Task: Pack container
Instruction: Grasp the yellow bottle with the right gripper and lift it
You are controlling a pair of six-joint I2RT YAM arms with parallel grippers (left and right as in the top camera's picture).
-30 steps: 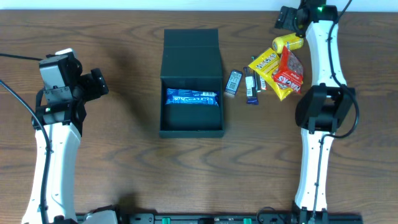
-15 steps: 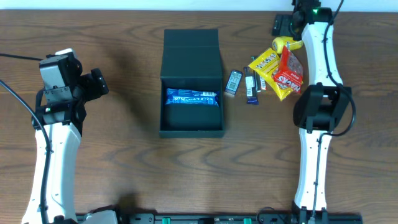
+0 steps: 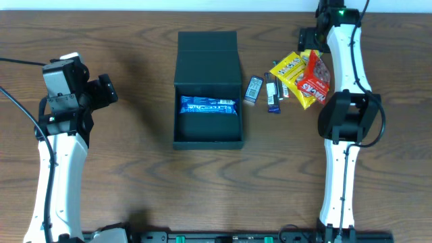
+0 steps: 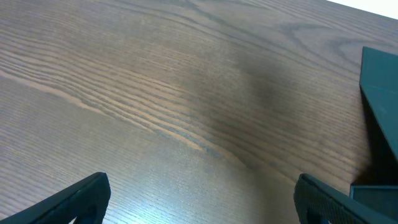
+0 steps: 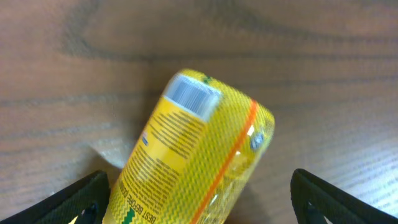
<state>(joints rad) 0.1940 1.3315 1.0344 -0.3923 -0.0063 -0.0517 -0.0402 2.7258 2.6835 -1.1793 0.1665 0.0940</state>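
Observation:
The container (image 3: 208, 67), a dark square box with its flap lid folded back, lies open at mid-table. A blue packet (image 3: 208, 106) rests inside it. To its right is a pile of snacks: yellow packets (image 3: 289, 69), a red packet (image 3: 314, 81) and small bars (image 3: 254, 89). My right gripper (image 3: 308, 37) hovers at the far end of that pile. In the right wrist view its jaws (image 5: 199, 208) stand open astride a plump yellow packet (image 5: 199, 143), with a gap on the right side. My left gripper (image 3: 102, 91) stays open over bare wood, left of the box (image 4: 380, 93).
The snack pile sits close to the table's far edge, where a pale wall strip begins. A second small dark bar (image 3: 272, 94) lies between the box and the yellow packets. Wood shows between the left arm and the box.
My right gripper has come from the far table edge toward the pile and now covers the yellow packet from above. Its jaws are still wide open. The left arm has not moved.

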